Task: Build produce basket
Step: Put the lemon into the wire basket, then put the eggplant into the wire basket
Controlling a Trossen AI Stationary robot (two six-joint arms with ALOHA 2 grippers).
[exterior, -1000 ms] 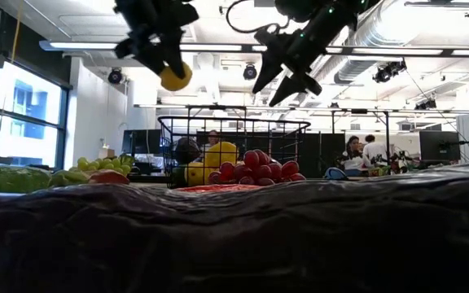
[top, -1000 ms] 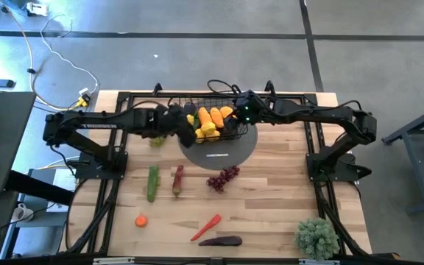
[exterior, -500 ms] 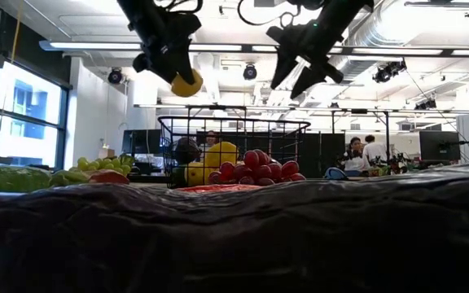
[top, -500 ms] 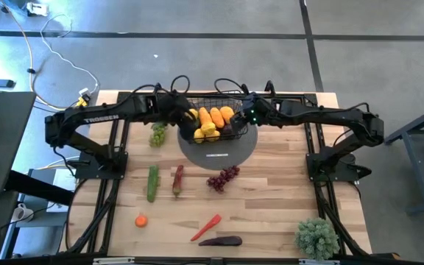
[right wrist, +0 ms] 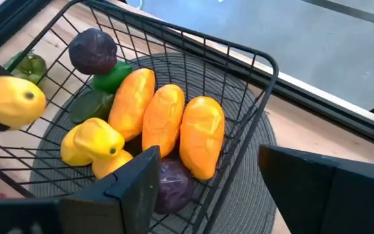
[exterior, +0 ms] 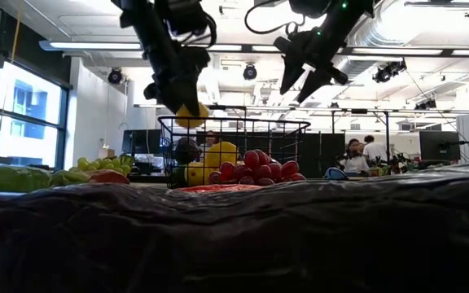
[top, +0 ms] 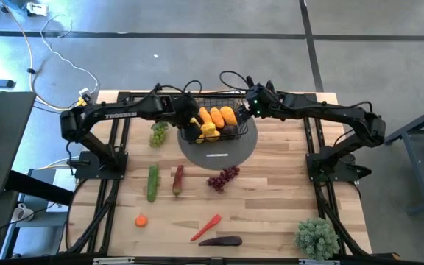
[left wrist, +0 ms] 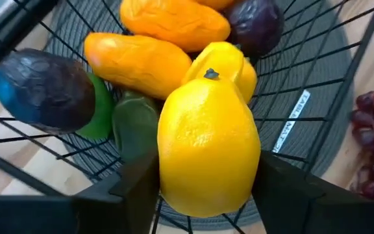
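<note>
The black wire basket (top: 219, 124) stands on the grey round mat (top: 218, 147) near the table's far edge. It holds orange mango-like fruits (right wrist: 164, 120), a yellow lemon (right wrist: 93, 143), dark purple pieces and green pieces. My left gripper (left wrist: 208, 179) is over the basket's left end, starting to let go of another yellow lemon (left wrist: 208, 146), which is at rim height in the low view (exterior: 190, 116). My right gripper (right wrist: 210, 156) hangs open above the basket's right end (exterior: 308, 75) and touches nothing. My left gripper has the lemon between its two fingers (left wrist: 138, 185), one on each side of its lower half (left wrist: 174, 175). The fingers come from above, pointing down. The lemon is lifted clear, hanging at the finger ends just inside the basket's left rim (exterior: 169, 120).
On the table left of the mat lie green grapes (top: 157, 134), and in front of it a cucumber (top: 152, 182), a red-and-green piece (top: 177, 179), purple grapes (top: 223, 177), a small orange fruit (top: 140, 220), a red chilli (top: 206, 227) and an eggplant (top: 221, 241). A potted plant (top: 316, 237) stands at the near right corner.
My left gripper, now starting to let go of the lemon, has moved toward the table's right over the basket's left end and come down until the lemon is at rim height. My right gripper has stayed open and drifted a little toward the table's right.
</note>
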